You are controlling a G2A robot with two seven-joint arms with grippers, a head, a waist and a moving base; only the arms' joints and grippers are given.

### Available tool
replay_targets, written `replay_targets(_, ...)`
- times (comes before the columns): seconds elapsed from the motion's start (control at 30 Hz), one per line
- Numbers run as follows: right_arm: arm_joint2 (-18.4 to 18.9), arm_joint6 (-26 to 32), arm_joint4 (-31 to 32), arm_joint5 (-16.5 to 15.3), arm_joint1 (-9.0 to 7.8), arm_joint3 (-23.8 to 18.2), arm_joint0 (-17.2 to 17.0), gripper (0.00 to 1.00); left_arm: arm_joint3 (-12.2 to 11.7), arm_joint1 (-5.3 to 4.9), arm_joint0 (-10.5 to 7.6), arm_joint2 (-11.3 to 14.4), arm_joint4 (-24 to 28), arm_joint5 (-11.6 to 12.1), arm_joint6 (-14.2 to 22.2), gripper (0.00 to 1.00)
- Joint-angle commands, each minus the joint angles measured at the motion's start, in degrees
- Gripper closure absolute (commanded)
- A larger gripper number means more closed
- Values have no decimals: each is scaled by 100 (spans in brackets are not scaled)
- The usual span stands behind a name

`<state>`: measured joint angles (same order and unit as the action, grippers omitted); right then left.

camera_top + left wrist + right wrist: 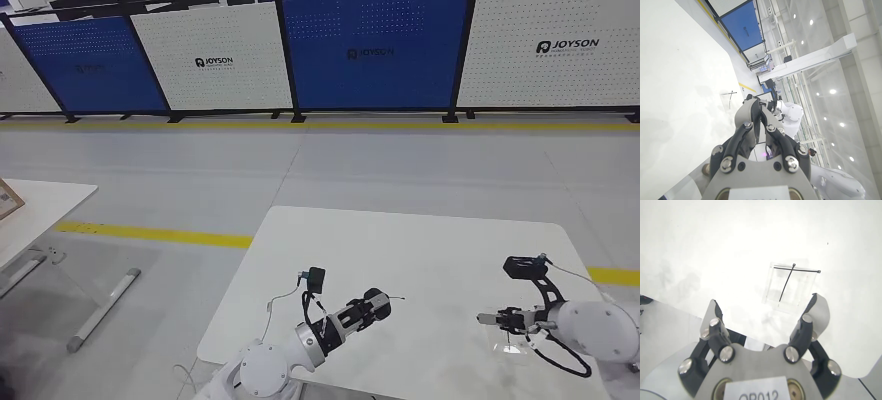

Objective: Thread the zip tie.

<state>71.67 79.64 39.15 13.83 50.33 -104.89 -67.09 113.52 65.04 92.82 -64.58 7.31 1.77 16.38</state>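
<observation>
My left gripper (385,300) (759,101) hovers over the table's front middle, shut on a thin black zip tie (398,297) whose end pokes out past the fingertips. Two more black zip ties (789,279) (730,99) lie crossed on a small clear box (772,285) (515,349) near the table's front right edge. My right gripper (765,304) (488,320) hangs well above and short of that box, open, with nothing between its fingers (816,303).
The white table (420,250) is bare apart from the box. Its front edge (687,311) runs close under the right gripper. A second table (40,205) stands to the far left, and blue and white panels (370,50) line the back.
</observation>
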Motion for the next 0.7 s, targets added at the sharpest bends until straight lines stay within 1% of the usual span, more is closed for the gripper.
replay_targets(0.0, 0, 0, 0, -1, 0, 0, 0, 0, 0, 0, 0, 0, 0, 0, 0, 100)
replay_targets(0.07, 0, 0, 0, -1, 0, 0, 0, 0, 0, 0, 0, 0, 0, 0, 0, 100)
replay_targets(0.13, 19, -191, -69, -66, 7, -13, -35, 0, 0, 0, 0, 0, 0, 0, 0, 100)
replay_targets(0.17, 32, -189, -102, -133, 6, -34, -25, 0, 0, 0, 0, 0, 0, 0, 0, 100)
replay_targets(0.23, 9, -97, -67, -161, 6, -26, 53, 0, 0, 0, 0, 0, 0, 0, 0, 100)
replay_targets(0.27, -36, -52, -32, -155, 12, 3, 112, 0, 0, 0, 0, 0, 0, 0, 0, 100)
replay_targets(0.3, -136, 0, -25, -130, 29, 129, 212, 0, 0, 0, 0, 0, 0, 0, 0, 100)
replay_targets(0.37, -413, 0, 113, -183, 43, 344, 397, 0, 0, 0, 0, 0, 0, 0, 0, 100)
replay_targets(0.4, -453, 0, 131, -189, 45, 367, 431, 0, 0, 0, 0, 0, 0, 0, 0, 100)
replay_targets(0.67, -453, 0, 131, -189, 45, 367, 431, 0, 0, 0, 0, 0, 0, 0, 0, 100)
